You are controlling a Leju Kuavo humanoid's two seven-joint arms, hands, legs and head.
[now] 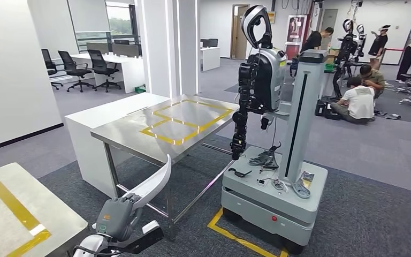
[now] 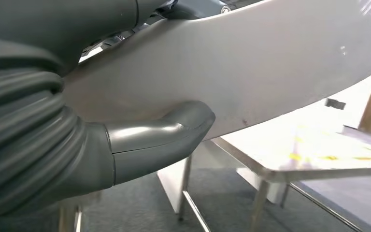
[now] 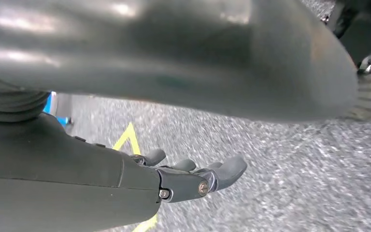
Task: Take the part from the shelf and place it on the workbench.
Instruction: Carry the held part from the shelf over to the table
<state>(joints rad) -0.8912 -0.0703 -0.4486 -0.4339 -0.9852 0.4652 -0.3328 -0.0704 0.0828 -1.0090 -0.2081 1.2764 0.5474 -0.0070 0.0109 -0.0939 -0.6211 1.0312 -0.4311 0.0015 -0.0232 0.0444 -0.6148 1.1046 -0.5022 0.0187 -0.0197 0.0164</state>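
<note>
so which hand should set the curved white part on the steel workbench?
Left. The left hand already holds the curved white plastic part, near the steel workbench. The right hand hangs over carpet, holding nothing.

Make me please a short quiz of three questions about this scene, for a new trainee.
1. True or false: the left hand holds the part.
2. Where is the part now? A) lying on the steel table B) held in the air, short of the steel table C) lying on the floor
3. What colour is the tape that marks rectangles on the steel table?

Key:
1. True. The thumb presses on the white curved part.
2. B. The head view shows it raised in the hand, in front of the table's near edge.
3. Yellow.
</note>
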